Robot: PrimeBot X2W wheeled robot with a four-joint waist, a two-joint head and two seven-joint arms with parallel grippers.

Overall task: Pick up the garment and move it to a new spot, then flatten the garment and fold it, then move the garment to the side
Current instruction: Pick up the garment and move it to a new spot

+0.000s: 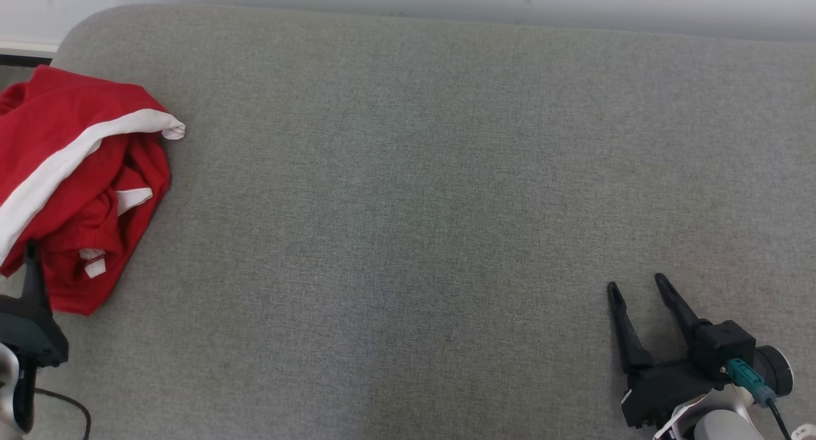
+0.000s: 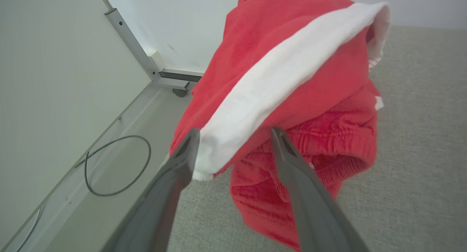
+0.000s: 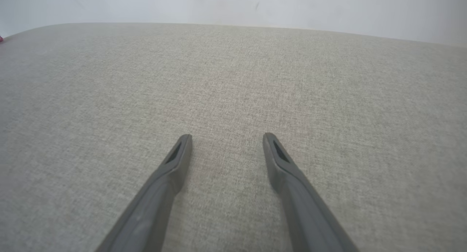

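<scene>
On woven grey table (image 1: 414,204), poising left gripper (image 2: 234,131), spread, at white stripe (image 2: 277,76) of crumpled red fleecy garment (image 1: 76,172); holding right gripper (image 1: 636,282) splayed.

Garment (image 1: 83,191): red, crossed by a broad white stripe, with small white trim pieces. Cushion (image 1: 408,204): grey, finely woven fleck. Right gripper (image 1: 636,286): black, with a teal plug (image 1: 743,371). Left gripper (image 2: 233,135): dark grey fingers. Wall (image 1: 446,0): white.
</scene>
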